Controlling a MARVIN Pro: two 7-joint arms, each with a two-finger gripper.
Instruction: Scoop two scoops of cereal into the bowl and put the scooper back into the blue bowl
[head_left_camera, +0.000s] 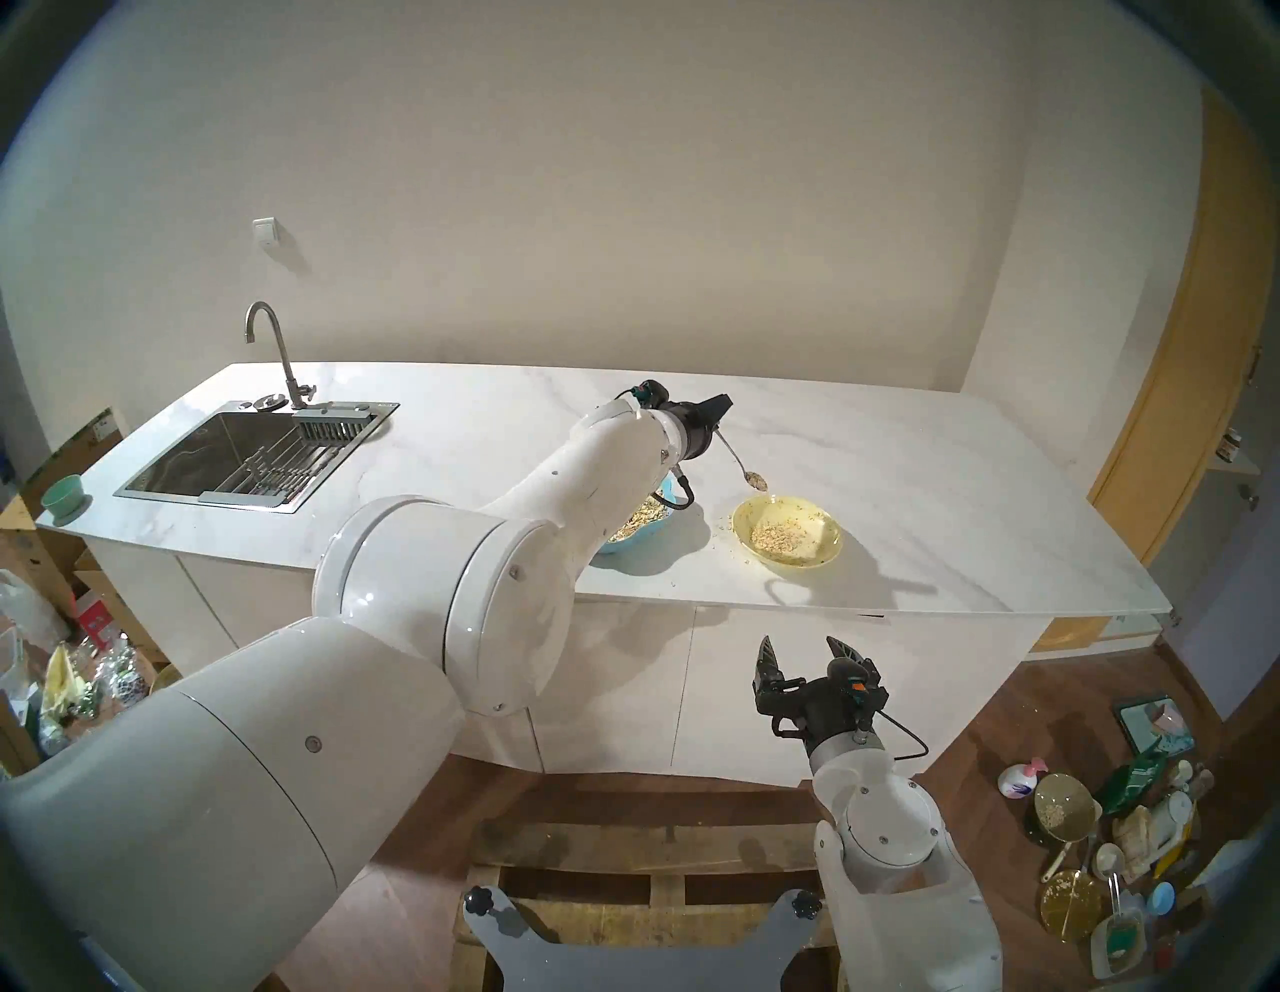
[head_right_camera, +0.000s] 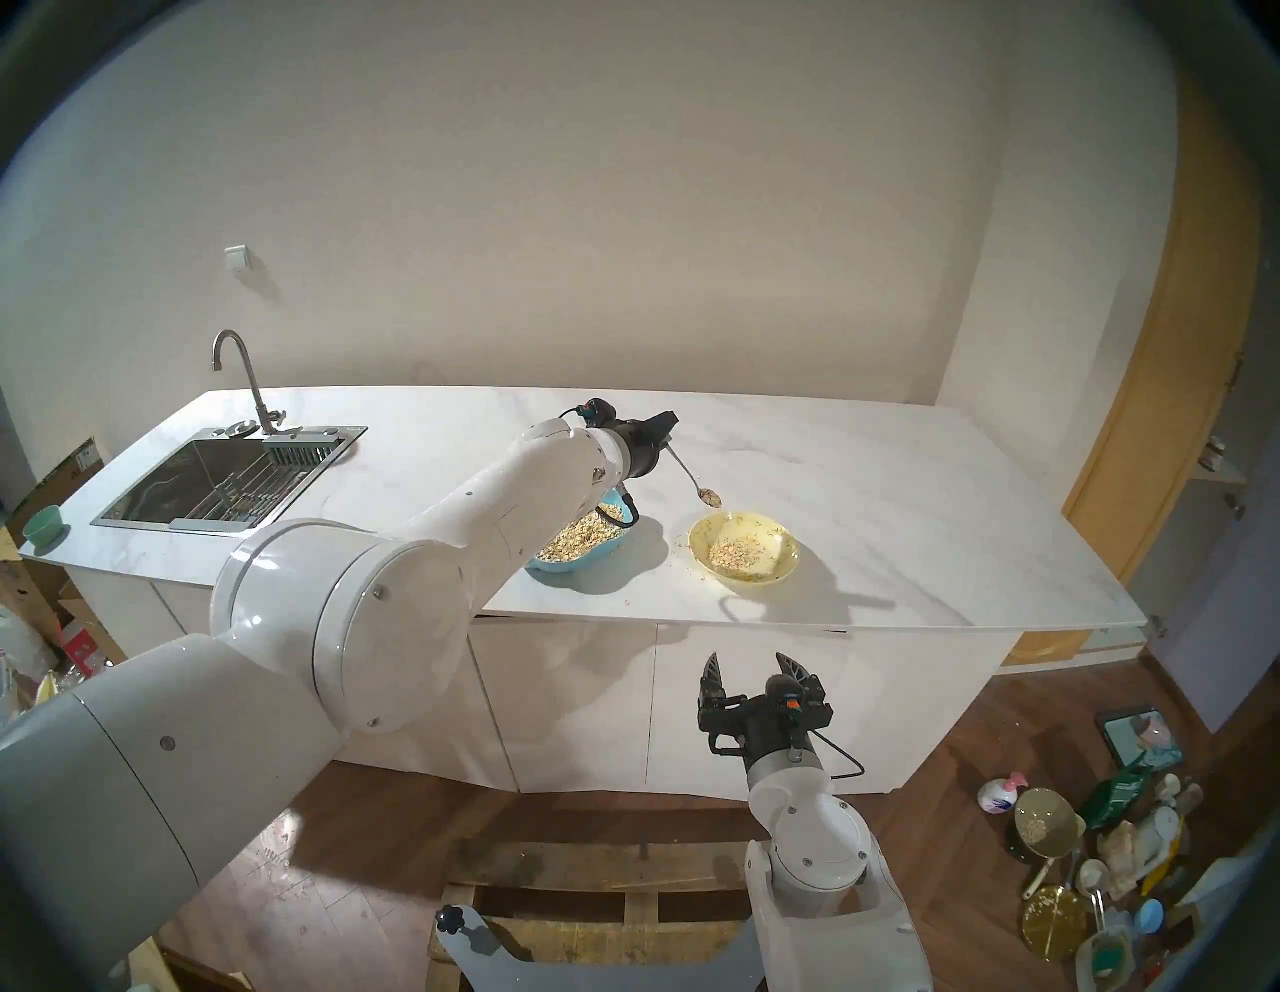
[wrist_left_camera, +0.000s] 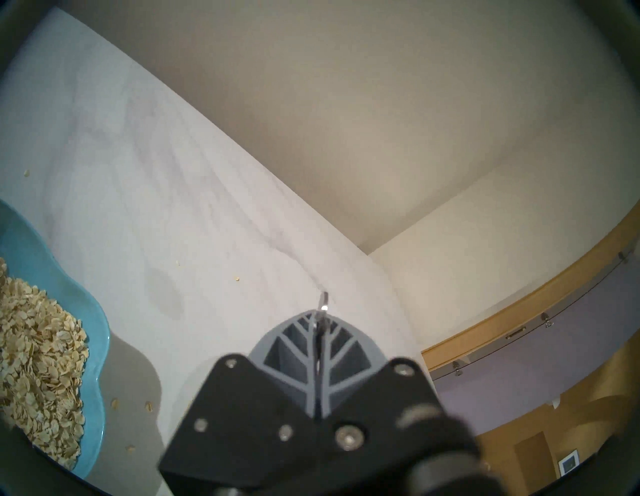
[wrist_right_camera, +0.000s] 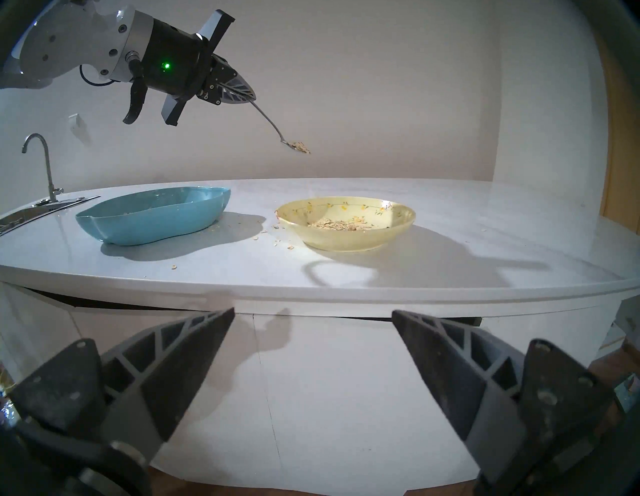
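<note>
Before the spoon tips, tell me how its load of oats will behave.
The oat flakes look loose and light, heaped on the shallow spoon, so they will probably slide off and scatter. Stray flakes already dot the counter beside the yellow bowl.

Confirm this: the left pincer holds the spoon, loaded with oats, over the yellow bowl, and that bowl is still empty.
Wrong on one point: the yellow bowl is not empty. The right wrist view shows a thin layer of oats already in it. The rest stands: the left pincer holds the spoon, loaded with oats, above that bowl.
</note>
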